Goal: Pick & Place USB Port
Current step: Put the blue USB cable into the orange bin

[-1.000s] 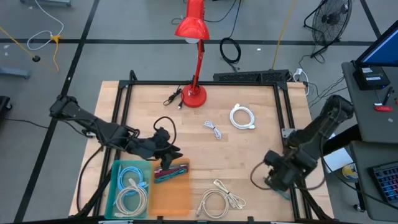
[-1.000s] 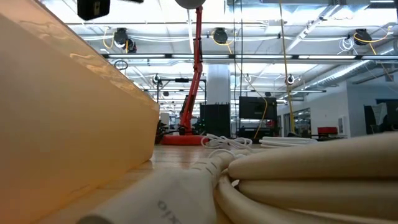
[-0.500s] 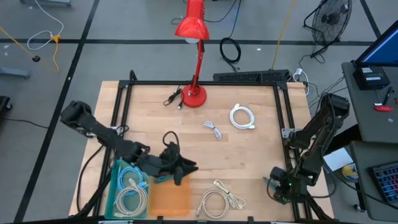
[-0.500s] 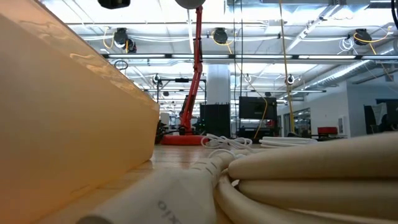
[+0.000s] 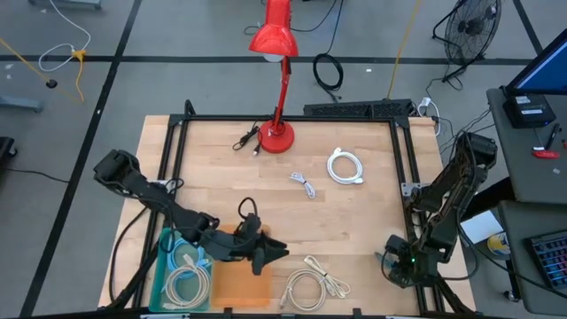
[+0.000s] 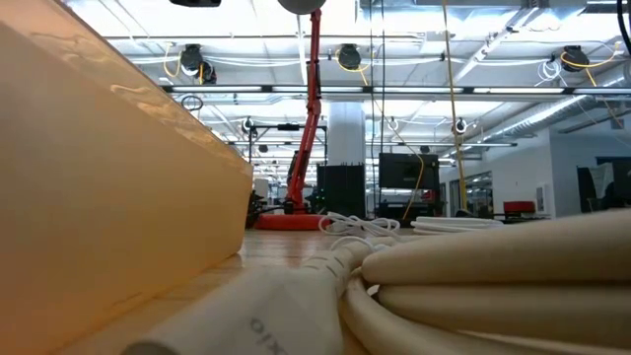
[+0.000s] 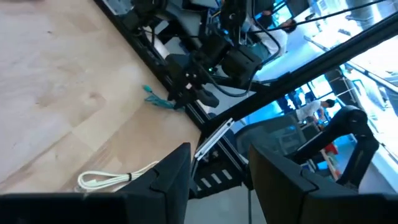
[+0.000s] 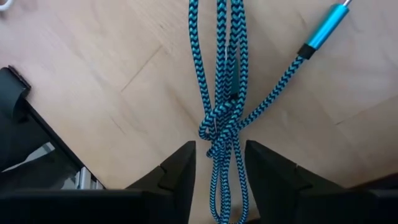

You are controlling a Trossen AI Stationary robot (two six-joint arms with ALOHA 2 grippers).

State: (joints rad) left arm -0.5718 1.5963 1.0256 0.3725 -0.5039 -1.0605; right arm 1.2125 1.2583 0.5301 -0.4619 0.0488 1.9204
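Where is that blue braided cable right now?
The blue braided cable lies on the wooden table at its right front corner, directly under the right hand, whose open fingers straddle it in the right wrist view.

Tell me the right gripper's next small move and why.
Probably lower straight down and close. The right gripper is open right above the knotted blue braided cable, which lies loose on the wooden table in line with the gap between its fingers, not yet gripped.

Open industrial lab: exposed ceiling ducts (image 6: 473,59), floor fan (image 5: 469,27), monitors.
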